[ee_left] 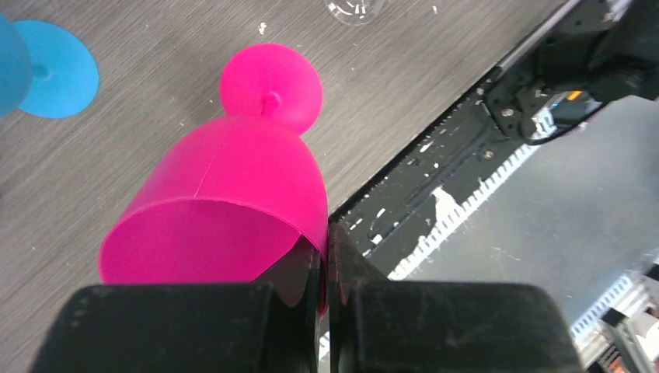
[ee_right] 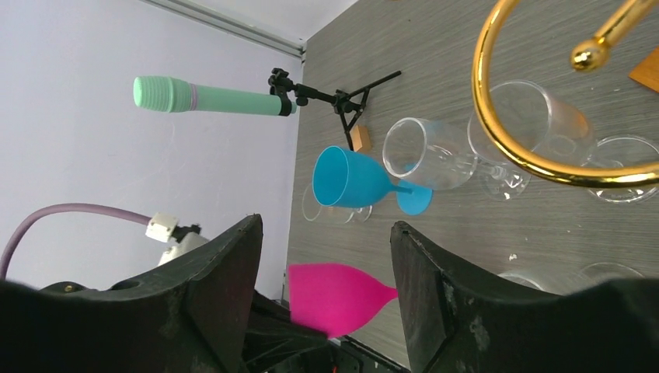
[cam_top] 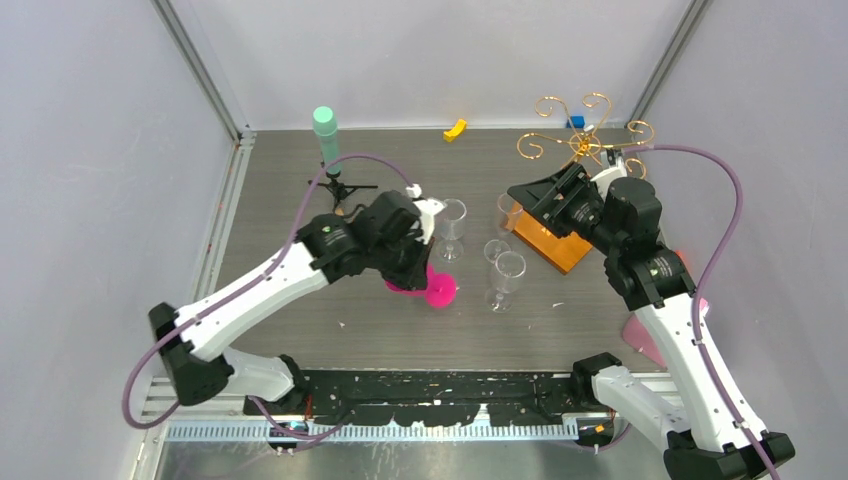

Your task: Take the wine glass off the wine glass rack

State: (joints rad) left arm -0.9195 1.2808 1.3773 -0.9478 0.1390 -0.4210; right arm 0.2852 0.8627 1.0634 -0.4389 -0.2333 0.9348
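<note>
Rim grip: we are finding the left pincer (ee_left: pixel 326 260) clamped on the pink wine glass (ee_left: pixel 233 186), seemingly light, slippery plastic; the right pincer (ee_right: pixel 325 233) is gaping empty by the wine glass rack (cam_top: pixel 585 140).

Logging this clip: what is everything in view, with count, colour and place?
Gold wire wine glass rack: one, orange-brown wooden base, back right.
Magenta wine glass: one, table centre, rim pinched.
Blue wine glass: one, near the tripod.
Clear wine glasses: at least four, centre, before the rack.
Mint-green cylinder on black tripod: one, back left.
Small yellow piece: one, back edge.
Small blue block: one, behind the rack.
Pink piece: one, right, partly hidden.
Left gripper: shut on the magenta glass.
Right gripper: open, by the rack.
</note>
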